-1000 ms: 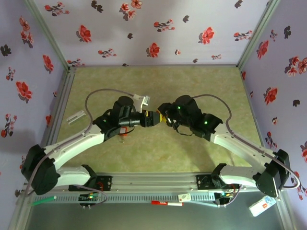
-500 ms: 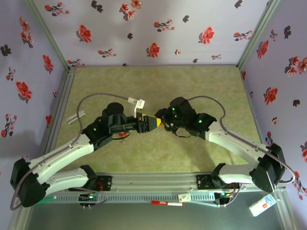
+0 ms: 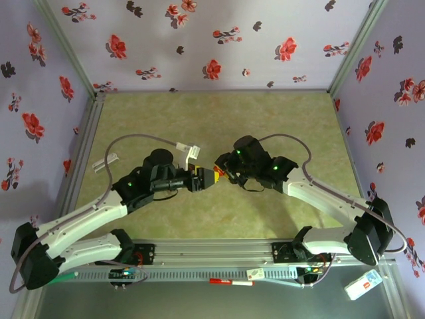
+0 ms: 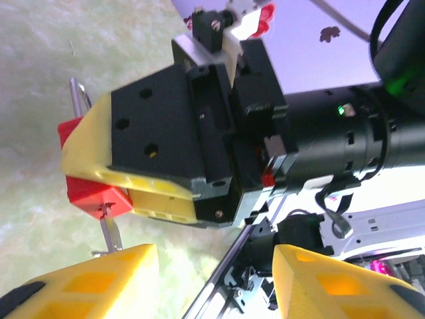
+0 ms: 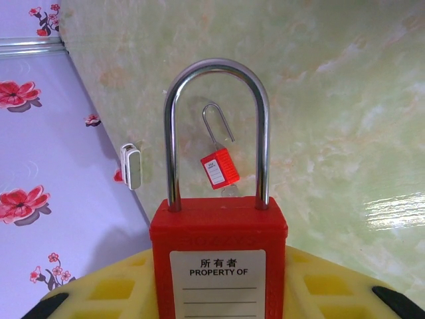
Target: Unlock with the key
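— Red body, arched steel shackle: is that big padlock (image 5: 219, 249) what the right hand (image 5: 219, 282) has hold of?
— Yes. The right hand's yellow fingers (image 5: 99, 292) are closed on the body from both sides. The shackle stands upright beyond the fingertips, and a white label facing the wrist camera reads "PROPERTY OF".
— And the left hand (image 4: 214, 279)?
— Its two yellow fingers (image 4: 86, 282) stand apart with a bare gap between them, so it grips nothing. It faces the right hand from the left, close in front of it, above the middle of the green marbled desk (image 3: 265, 119).
— Do the two hands touch?
— From above they look tip to tip, but whether they meet I cannot tell. In the left wrist view the big padlock's red body shows at the tip of the right hand's fingers.
— Where is the small dark key?
— That I cannot tell.
— What else lies on the desk?
— A small red padlock with a thin wire shackle (image 5: 219, 166) lies flat to the left, framed by the arch of the big shackle and apart from both hands. Farther left, a small white clip (image 5: 131, 166) sits at the foot of the lilac flowered wall (image 5: 40, 133).
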You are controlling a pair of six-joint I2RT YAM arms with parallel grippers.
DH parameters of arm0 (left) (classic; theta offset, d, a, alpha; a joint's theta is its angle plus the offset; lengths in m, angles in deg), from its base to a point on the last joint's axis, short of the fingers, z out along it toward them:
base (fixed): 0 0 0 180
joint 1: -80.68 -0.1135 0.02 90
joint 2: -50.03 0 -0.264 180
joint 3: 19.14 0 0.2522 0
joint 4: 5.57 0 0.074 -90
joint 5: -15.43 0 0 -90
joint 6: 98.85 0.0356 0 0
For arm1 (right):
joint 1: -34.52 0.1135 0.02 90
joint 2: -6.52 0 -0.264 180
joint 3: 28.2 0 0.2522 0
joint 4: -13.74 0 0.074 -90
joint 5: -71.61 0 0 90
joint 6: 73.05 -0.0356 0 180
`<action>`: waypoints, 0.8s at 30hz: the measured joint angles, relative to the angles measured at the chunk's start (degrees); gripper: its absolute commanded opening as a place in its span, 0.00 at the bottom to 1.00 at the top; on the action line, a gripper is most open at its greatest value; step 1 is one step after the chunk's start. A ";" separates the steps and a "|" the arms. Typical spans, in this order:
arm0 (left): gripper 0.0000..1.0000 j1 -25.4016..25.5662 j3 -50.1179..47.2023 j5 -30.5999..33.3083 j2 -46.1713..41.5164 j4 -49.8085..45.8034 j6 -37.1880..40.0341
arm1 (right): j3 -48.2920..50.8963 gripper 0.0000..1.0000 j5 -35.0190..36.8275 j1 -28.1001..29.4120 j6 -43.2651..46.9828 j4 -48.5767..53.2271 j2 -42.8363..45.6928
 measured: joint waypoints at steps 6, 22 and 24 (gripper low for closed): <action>0.45 1.97 -0.04 2.67 0.96 -1.95 1.20 | 0.00 0.00 -0.02 0.00 0.00 -0.07 -0.26; 0.41 2.05 0.46 8.33 6.16 -6.54 2.64 | 0.00 0.00 -0.35 0.00 0.00 -0.09 -1.07; 0.41 2.05 0.63 8.70 6.56 -6.54 2.67 | 0.00 0.00 -0.44 0.00 0.00 -0.09 -1.14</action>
